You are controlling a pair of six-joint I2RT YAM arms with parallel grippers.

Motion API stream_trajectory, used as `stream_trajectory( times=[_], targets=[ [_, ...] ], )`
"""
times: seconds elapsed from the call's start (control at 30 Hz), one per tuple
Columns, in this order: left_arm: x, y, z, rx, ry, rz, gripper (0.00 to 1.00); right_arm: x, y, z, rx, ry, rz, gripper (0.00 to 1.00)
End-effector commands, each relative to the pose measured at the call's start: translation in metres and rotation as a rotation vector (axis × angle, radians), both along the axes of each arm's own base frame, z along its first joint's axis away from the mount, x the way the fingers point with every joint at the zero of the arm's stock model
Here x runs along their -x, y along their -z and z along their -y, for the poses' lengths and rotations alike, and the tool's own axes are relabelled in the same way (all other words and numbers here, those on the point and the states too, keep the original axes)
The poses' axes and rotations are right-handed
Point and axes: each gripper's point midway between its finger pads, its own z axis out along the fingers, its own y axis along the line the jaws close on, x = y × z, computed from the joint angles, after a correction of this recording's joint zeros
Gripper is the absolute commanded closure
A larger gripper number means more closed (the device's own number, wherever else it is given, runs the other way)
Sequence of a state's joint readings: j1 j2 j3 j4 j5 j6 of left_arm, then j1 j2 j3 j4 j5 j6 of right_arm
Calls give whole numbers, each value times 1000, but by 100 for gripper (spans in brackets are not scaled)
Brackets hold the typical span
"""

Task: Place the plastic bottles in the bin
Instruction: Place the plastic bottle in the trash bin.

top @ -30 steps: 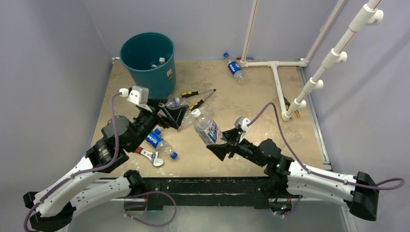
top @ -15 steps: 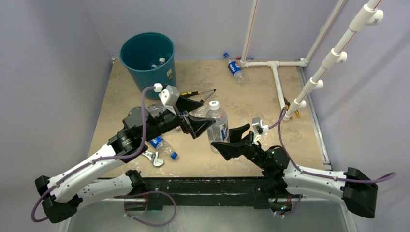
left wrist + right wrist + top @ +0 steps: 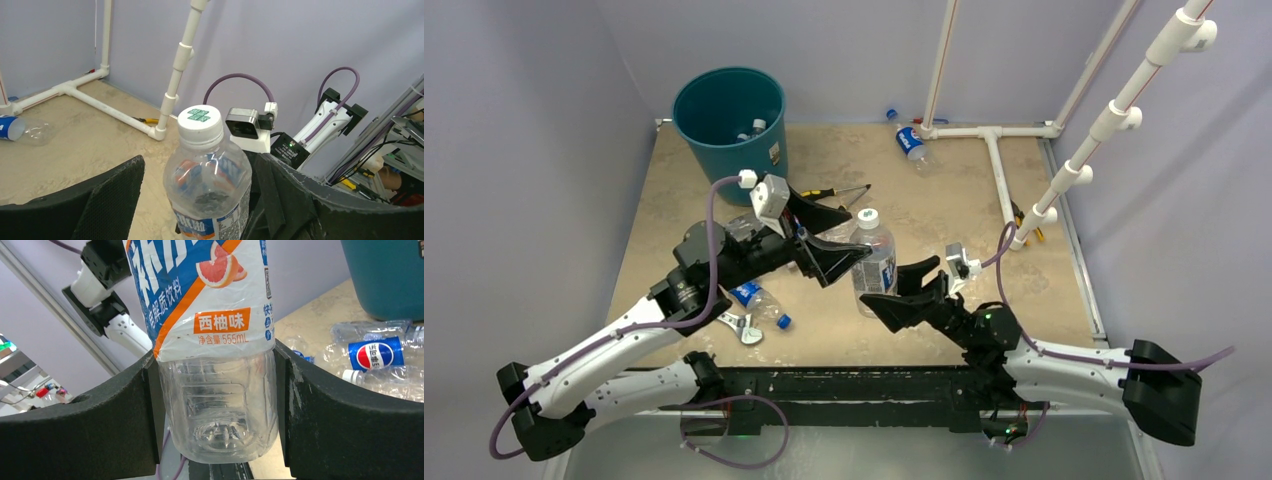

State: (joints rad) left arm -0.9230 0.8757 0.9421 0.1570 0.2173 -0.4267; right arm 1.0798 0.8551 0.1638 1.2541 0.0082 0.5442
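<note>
Two grippers meet on one clear bottle (image 3: pixel 876 258) above the middle of the bench (image 3: pixel 964 215), in what reads as a hand-over on the way to the teal bin (image 3: pixel 729 165). The right gripper (image 3: pixel 892 290) is clamped on the bottle's lower body, both pads pressed to the plastic below the blue-and-orange grapefruit label. It holds the bottle upright, white cap (image 3: pixel 200 119) on top and base apparently clear of the surface. The left gripper (image 3: pixel 852 238) brackets the bottle's upper half with its jaws apart; its wrist view shows a gap on one side, so it has no hold yet. By this reading, the next move calls for the left jaws to come together below the shoulder before the right ones let go. A carry back and to the left would then reach the bin, which stands at the far left corner with at least two bottles (image 3: pixel 754 128) inside. Left on the bench are a Pepsi bottle (image 3: pixel 759 298) beside the left arm, other clear bottles (image 3: pixel 357 332) near it, and a second Pepsi bottle (image 3: pixel 911 142) at the far edge by the white pipe frame (image 3: pixel 996 165). A red-handled wrench (image 3: pixel 742 328) lies near the front edge, and a yellow-and-black screwdriver (image 3: pixel 834 192) lies between the hand-over and the bin. The bin's tall rim looks the likelier snag for a bottle carried low.
</note>
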Motion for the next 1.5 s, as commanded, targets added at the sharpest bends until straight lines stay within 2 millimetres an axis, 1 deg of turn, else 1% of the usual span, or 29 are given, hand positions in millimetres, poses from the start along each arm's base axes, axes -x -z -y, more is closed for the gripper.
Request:
stream_trajectory(
  times=[0.0,0.13,0.2,0.27,0.3,0.37,0.4,0.43,0.5,0.6,0.7,0.73,0.8,0.87,0.93,1.0,1.03,1.07,1.17,1.27,1.3,1.33,1.47],
  targets=[
    [5,-31,4,90,40,11,19,2,-14,1,-33,3,40,84],
    [5,-32,13,116,73,-23,20,1,-12,-1,-19,9,45,87],
    [4,-30,18,109,88,-37,23,1,-13,-1,-16,10,49,87],
    [3,-30,22,107,99,-44,29,0,-13,-1,-10,14,51,88],
    [4,-30,22,109,104,-44,34,0,-12,-2,-4,15,52,88],
    [5,-31,23,114,112,-37,52,0,-10,-3,10,17,52,88],
    [5,-32,24,116,115,-37,59,-1,-8,-4,18,19,51,89],
    [5,-33,24,119,116,-35,63,-1,-6,-4,26,19,49,89],
    [5,-34,24,121,116,-38,63,-2,-2,-6,38,20,44,89],
    [5,-35,25,127,120,-46,51,-2,2,-7,51,21,42,89],
    [7,-33,27,121,136,-51,48,-2,3,-7,54,21,42,89],
    [7,-31,29,115,141,-55,51,-2,3,-7,56,20,42,89],
    [7,-28,31,102,150,-62,63,-3,3,-7,63,24,44,90],
    [8,-26,34,90,167,-61,81,-3,2,-8,68,27,45,90],
    [9,-24,35,79,172,-60,100,-4,2,-8,75,26,42,89],
    [7,-23,35,69,160,-61,100,-5,3,-10,90,26,31,87],
    [6,-22,34,64,153,-63,100,-6,3,-11,103,28,18,84],
    [5,-22,32,61,142,-60,100,-8,5,-13,127,29,0,78],
    [-1,-21,24,47,82,-54,100,-11,7,-19,191,25,-35,45],
    [-8,-27,12,43,4,-27,100,-9,2,-15,208,27,-51,23],
    [-10,-29,8,43,-18,-19,100,-9,1,-13,208,29,-53,14],
    [-11,-32,4,43,-36,-7,100,-9,-1,-10,206,34,-55,2],
    [-16,-43,-12,52,-113,32,100,-9,-8,-1,215,56,-64,1]
  ],
)
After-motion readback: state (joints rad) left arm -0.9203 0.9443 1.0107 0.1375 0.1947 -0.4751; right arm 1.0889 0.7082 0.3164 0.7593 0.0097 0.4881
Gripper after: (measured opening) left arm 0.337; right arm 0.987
